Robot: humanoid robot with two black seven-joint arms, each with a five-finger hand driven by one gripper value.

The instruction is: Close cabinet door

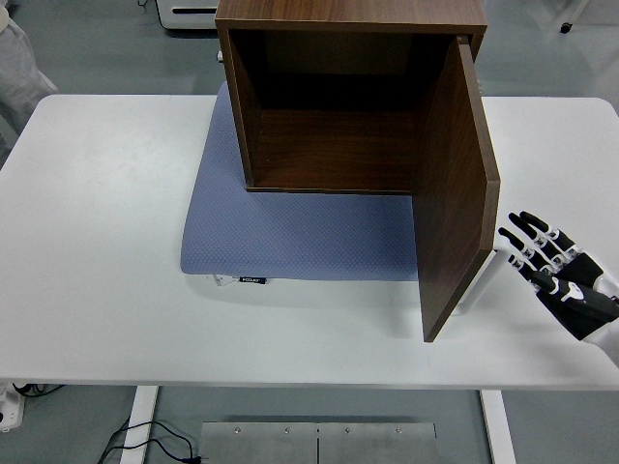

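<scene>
- A white table (97, 242) fills the view, with grey floor beyond its far edge.
- One brown wooden cabinet (338, 97) stands at the far middle of the table, on one blue-grey mat (280, 232).
- Its single door (455, 193), hinged on the right, stands wide open, swung out toward the near edge.
- One robot hand, the right hand (561, 275), hovers over the table just right of the door's outer edge, near it but apart.
- Its fingers (527, 232) are spread and straight, pointing toward the door, holding nothing.
</scene>
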